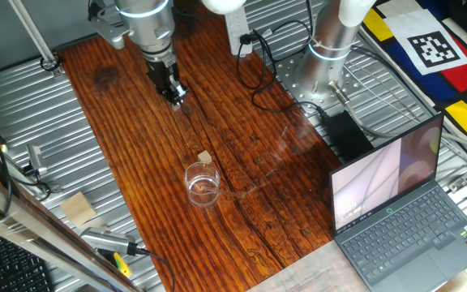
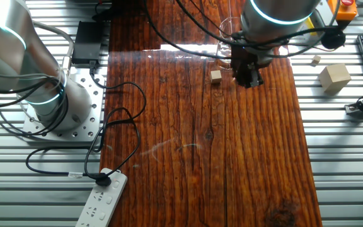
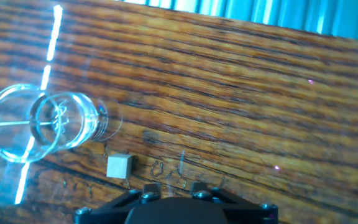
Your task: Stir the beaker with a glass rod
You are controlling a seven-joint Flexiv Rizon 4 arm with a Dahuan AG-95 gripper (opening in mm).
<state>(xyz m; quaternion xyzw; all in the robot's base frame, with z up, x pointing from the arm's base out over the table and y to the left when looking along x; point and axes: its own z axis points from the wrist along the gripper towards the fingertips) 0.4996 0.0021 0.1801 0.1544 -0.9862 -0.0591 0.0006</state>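
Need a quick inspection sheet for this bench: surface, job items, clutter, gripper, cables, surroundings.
Surface: dark wooden board on a slatted metal table.
Job's things: beaker upright on the board; small tan cube just beside it; the glass rod itself cannot be made out.
Clutter: larger tan block off the board on the slats.
Gripper: gripper above the board, apart from the beaker; whether open or shut, cannot tell.
Cables: black cables to a power strip.
Surroundings: open laptop.
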